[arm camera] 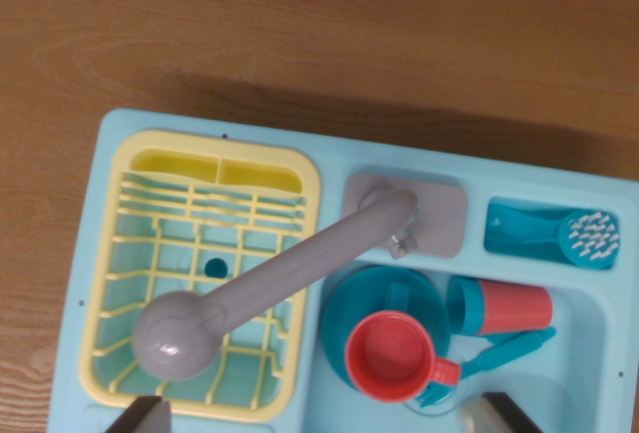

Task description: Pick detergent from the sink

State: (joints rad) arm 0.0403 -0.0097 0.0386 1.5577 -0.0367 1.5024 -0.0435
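A light blue toy sink (95,253) fills the lower part of the wrist view. A red cup and a teal cup, nested together, lie on their sides in the basin at the wrist view's right. Beside them another red cup (391,355) sits on a teal plate (349,303). A teal utensil (504,353) lies just below the nested cups. My gripper (321,419) is open above the sink; only its two dark fingertips (142,417) show at the bottom edge, far apart and holding nothing.
A grey faucet (260,293) slants from its grey base (439,214) over a yellow dish rack (200,273) in the left basin. A teal brush (574,235) lies in a tray at the back right. Wooden tabletop (300,24) surrounds the sink.
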